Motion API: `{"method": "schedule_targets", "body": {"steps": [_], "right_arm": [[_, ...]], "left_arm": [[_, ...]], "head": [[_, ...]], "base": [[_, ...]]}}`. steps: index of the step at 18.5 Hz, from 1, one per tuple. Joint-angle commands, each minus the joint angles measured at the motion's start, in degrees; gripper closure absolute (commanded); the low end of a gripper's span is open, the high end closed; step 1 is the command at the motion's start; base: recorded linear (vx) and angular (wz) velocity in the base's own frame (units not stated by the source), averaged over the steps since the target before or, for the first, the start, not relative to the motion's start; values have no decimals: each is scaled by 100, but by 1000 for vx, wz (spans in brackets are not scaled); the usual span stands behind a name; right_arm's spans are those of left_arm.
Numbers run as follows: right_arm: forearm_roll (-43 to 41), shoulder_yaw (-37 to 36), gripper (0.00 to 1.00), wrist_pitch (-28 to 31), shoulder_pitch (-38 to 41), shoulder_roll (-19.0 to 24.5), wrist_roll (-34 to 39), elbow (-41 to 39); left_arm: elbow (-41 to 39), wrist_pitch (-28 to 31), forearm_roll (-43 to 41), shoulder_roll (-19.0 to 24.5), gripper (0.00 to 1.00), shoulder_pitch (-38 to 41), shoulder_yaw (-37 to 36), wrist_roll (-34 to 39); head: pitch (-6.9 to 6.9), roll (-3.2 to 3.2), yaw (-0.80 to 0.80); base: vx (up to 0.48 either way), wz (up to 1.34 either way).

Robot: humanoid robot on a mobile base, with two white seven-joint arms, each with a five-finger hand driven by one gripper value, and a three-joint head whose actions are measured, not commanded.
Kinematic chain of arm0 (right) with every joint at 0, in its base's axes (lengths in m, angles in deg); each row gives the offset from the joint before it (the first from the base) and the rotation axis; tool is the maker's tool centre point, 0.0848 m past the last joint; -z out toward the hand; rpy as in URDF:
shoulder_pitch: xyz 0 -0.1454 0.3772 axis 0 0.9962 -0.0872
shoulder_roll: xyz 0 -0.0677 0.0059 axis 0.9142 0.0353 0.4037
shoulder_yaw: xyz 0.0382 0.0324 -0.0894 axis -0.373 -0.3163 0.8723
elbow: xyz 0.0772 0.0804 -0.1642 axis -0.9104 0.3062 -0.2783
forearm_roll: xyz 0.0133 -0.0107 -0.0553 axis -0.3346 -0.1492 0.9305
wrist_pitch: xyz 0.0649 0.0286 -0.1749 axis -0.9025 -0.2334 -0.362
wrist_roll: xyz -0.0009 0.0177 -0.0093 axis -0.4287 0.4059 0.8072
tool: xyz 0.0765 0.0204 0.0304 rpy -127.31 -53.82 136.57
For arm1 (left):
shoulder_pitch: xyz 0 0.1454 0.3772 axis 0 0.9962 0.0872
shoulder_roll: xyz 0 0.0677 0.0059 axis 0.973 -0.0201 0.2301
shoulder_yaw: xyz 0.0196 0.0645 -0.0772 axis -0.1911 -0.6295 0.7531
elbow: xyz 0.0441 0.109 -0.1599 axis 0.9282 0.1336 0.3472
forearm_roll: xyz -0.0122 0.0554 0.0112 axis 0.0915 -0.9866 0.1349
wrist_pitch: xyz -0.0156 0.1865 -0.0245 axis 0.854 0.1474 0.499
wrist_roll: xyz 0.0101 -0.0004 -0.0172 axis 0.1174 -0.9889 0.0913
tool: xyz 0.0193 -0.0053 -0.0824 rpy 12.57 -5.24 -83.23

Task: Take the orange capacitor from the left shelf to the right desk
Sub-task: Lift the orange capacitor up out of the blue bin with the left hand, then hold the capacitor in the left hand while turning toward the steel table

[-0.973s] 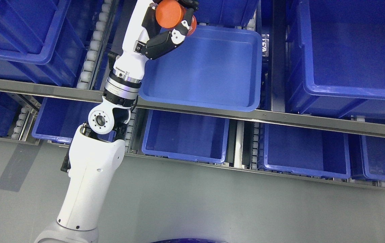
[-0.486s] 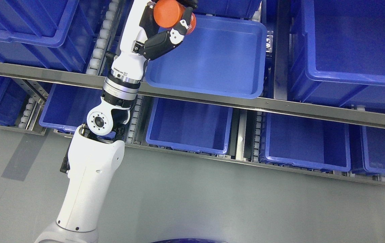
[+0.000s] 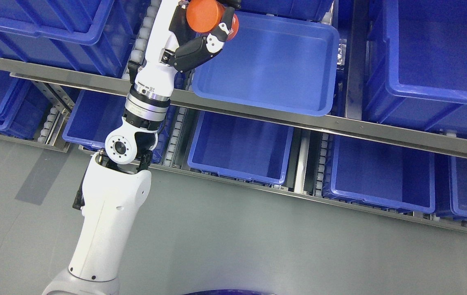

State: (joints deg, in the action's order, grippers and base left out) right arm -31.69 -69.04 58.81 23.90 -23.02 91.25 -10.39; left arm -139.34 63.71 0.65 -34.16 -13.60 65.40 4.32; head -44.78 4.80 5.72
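The whole robot has shifted — left hand (image 3: 206,30) stays clenched around the orange cylindrical capacitor (image 3: 205,15) above the shallow blue plastic bin (image 3: 266,98).

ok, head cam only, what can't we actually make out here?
- Left hand: its upper fingers are cut off by the top edge.
- Orange capacitor: its far end is covered by the fingers; any print on it cannot be made out.
- Right arm and the right desk: outside the view.
- Tray behind the hand: its far-left corner is covered by the hand.
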Motion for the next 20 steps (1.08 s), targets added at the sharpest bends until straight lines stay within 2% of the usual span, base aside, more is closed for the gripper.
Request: {"method": "schedule_targets", "body": {"steps": [1, 8, 13, 16, 20], "right_arm": [[0, -70, 0, -2, 194, -100, 0, -132], [0, -62, 0, -2, 194, -100, 0, -132], [0, -70, 0, -2, 203, -100, 0, -132], [0, -70, 0, -2, 194, -100, 0, -132], [0, -70, 0, -2, 194, -100, 0, -132]], "left_arm": [[-29, -342, 0, 100, 98, 32, -390, -1], [-38, -360, 0, 100, 98, 128, -777, -1], [-47, -352, 0, 100, 98, 637, -1664, -1], [-38, -177, -9, 100, 98, 1470, -2288, 8], [-38, -150, -9, 100, 98, 1623, -2334, 17]], "head": [[0, 0, 0], [0, 0, 0], [0, 0, 0], [0, 0, 0], [0, 0, 0]], "base": [[-78, 85], [-104, -145], [-166, -218], [-181, -161], [-128, -261]]}}
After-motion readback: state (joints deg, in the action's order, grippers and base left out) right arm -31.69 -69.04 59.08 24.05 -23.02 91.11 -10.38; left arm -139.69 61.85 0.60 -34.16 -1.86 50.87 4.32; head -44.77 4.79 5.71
